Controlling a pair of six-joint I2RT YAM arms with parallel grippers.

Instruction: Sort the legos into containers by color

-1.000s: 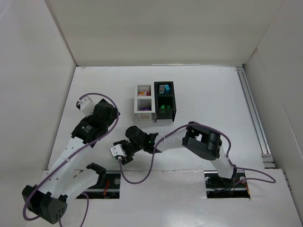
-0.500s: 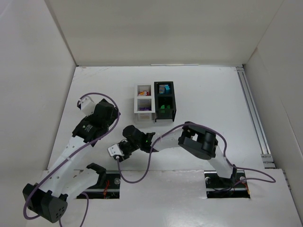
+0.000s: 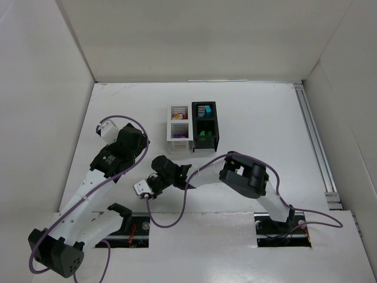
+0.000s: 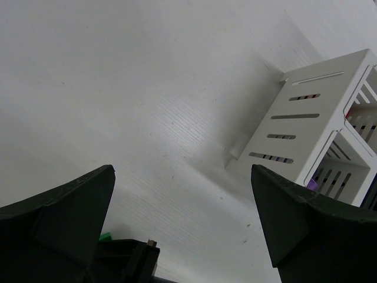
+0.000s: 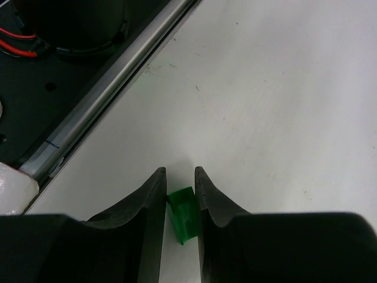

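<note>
Worktop (image 3: 259, 118): white bin (image 3: 179, 121) and black bin (image 3: 204, 126) stand touching side by side, mid-far, with bricks in their compartments.

Right arm (image 3: 247, 177) lies folded low, elbow at right, forearm reaching left along the near edge. Left arm (image 3: 94, 177) rises from its base at near left, wrist bent towards the bins.

Left claw (image 4: 181, 171) gapes wide and holds nothing.

Right claw (image 5: 179, 171) points down, its fingers closed in on both sides of a green lego (image 5: 181, 213) on the worktop beside the near rail.
</note>
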